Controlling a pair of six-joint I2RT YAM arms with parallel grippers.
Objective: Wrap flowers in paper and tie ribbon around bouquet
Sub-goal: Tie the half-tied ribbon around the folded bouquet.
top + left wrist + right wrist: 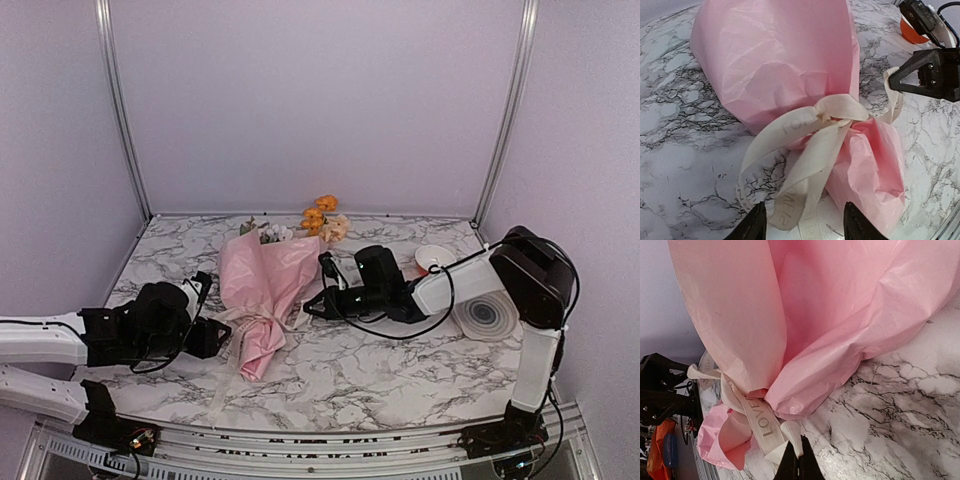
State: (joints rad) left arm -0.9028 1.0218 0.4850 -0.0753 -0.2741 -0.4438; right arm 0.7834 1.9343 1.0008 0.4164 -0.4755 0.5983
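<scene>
The bouquet (pixel 262 295) lies mid-counter (pixel 400 370), with the flowers (pixel 322 218) toward 1 o'clock. At its 9 o'clock the left hand (pixel 224 332) stands half open and grips nothing. At 3 o'clock the closed right hand (pixel 309 305) pinches the ribbon (pixel 805 125) end.

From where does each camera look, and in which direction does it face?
Top external: above and behind the arms, looking down on the bouquet; both arms show.
Left wrist: low, facing the ribbon knot; own open left gripper shows.
Right wrist: low, opposite side; shut right gripper pinches ribbon.
Both wrist views share the knot.
</scene>
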